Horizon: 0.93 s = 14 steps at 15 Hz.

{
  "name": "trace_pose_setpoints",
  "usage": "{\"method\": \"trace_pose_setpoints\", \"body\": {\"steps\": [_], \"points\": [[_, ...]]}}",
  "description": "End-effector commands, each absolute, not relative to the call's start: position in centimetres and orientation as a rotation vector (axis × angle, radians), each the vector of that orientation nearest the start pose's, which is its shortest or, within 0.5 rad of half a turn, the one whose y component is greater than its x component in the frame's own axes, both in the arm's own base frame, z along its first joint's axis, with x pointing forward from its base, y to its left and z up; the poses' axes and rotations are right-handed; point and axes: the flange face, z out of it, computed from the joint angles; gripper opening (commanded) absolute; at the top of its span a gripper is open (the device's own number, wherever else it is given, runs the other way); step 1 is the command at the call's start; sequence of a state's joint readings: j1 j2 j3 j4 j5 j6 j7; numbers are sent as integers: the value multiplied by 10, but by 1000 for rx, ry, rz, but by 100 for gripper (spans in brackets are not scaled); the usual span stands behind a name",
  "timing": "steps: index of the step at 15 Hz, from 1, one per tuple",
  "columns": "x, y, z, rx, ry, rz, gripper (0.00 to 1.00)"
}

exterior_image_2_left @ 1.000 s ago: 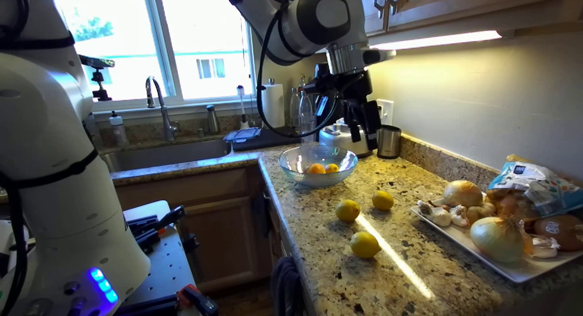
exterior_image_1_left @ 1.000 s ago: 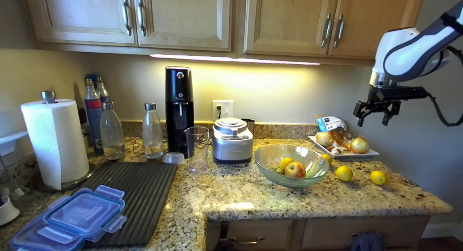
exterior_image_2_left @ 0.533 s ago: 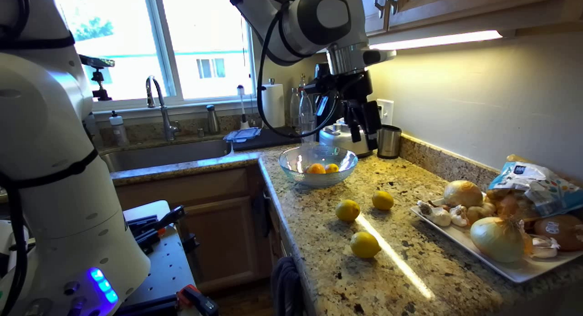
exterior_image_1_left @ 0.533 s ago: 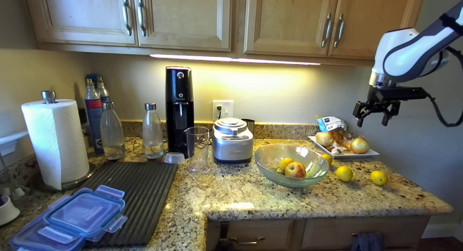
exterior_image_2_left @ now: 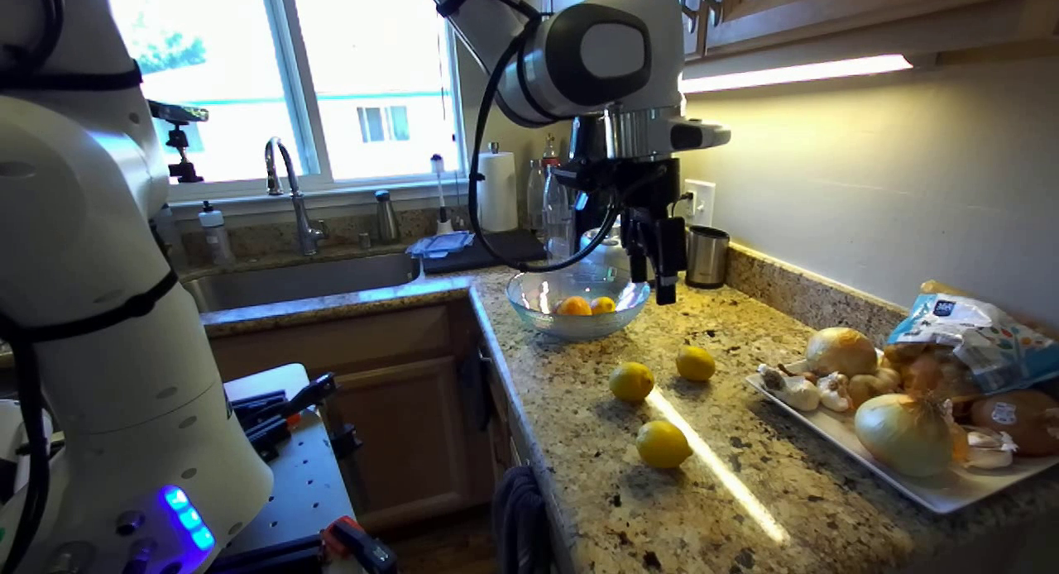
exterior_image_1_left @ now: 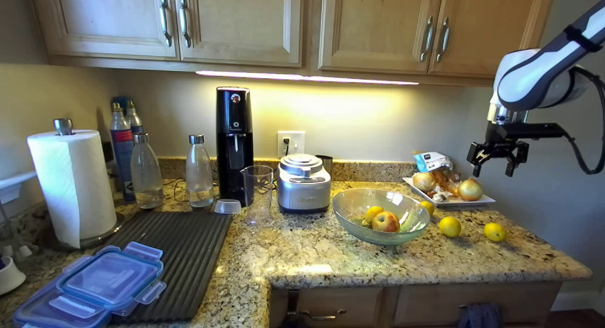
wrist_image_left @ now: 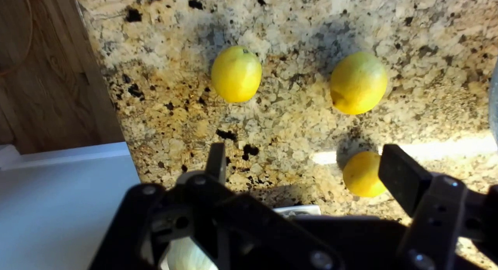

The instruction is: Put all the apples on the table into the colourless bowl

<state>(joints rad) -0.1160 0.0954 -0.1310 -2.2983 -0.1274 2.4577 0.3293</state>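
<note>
Three yellow fruits [wrist_image_left: 236, 74], lemon-like in shape but which we take for the task's apples, rest apart from one another on the tabletop [exterior_image_2_left: 629, 516], all lower than the end effector [exterior_image_1_left: 493, 171]; the third fruit [wrist_image_left: 362, 174] is partly screened by it in the wrist view.

Compared with half a second ago, the end effector has come down in both exterior views, while the fruits and the glass bowl [exterior_image_1_left: 347, 214] lie where they lay. We read this as the start of a reach for one fruit, though we cannot say which; all three remain to be carried. Its jaws stand wide apart with nothing between them, which suits the pickup we expect.

Counting outward, we find one bowl, below the end effector and off to the side where the third fruit is screened. It holds one red-and-yellow apple [exterior_image_1_left: 386, 222] and at least one yellow fruit [exterior_image_1_left: 373, 211]; a greenish patch [exterior_image_1_left: 367, 222] beside that we cannot settle. One white plate [exterior_image_2_left: 939, 495] also lies below the end effector, bearing at least two onions [exterior_image_2_left: 902, 433], garlic [exterior_image_2_left: 798, 390] too heaped for us to number, and one bag [exterior_image_2_left: 968, 342].
</note>
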Motion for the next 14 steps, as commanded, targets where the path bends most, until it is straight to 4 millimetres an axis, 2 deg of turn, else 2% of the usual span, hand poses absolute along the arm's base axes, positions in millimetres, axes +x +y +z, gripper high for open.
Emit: {"method": "trace_pose_setpoints", "body": {"steps": [1,4,8,14], "points": [[504,-154,309,-3098,822,-118,100],[502,-170,297,-3060,933,-169,100],[502,-183,266,-3021,1091,-155,100],[501,-189,224,-2981,1244,-70,100]]}}
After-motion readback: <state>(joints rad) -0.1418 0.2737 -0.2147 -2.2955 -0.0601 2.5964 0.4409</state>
